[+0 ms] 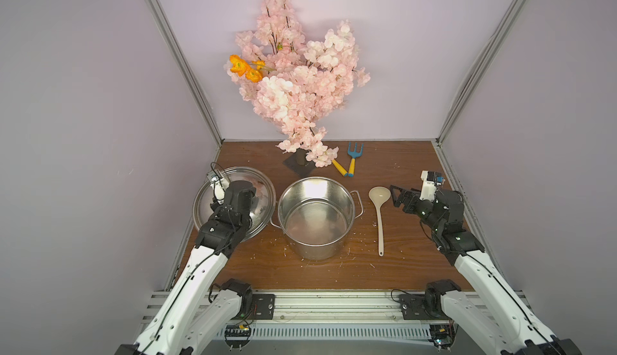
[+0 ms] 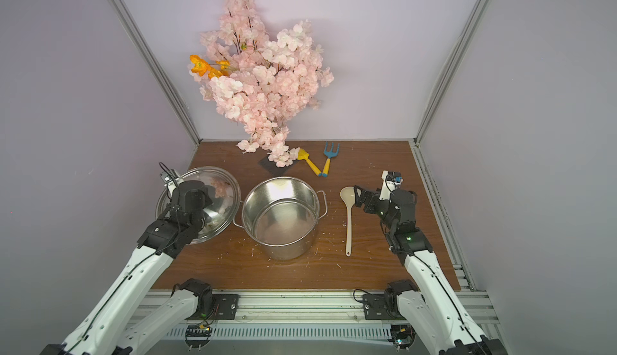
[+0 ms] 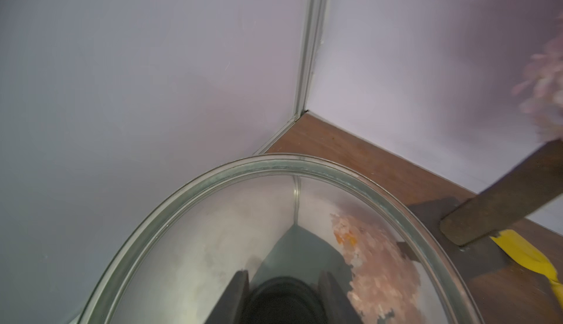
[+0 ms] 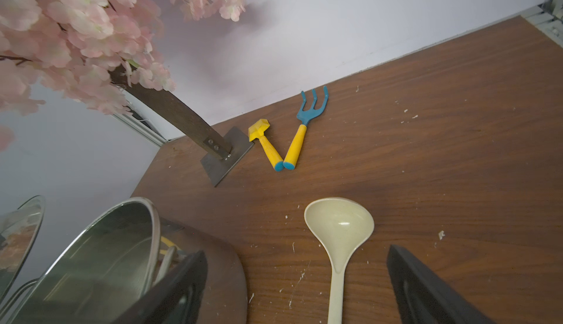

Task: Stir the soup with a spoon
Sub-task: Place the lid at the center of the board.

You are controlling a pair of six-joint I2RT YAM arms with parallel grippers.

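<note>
The steel pot stands mid-table with its lid off. Its inside is bare and shiny; no coloured soup shows. The cream spoon lies flat on the table right of the pot, bowl toward the back wall. My right gripper hovers open just right of the spoon's bowl and holds nothing. The lid is up in the air left of the pot. My left gripper straddles the lid's black knob, fingers close against both sides, and holds the lid up.
A pink blossom tree on a dark base plate stands at the back behind the pot. A blue garden fork and a yellow-handled tool lie beside it. Side walls close in left and right. White crumbs dot the wooden table.
</note>
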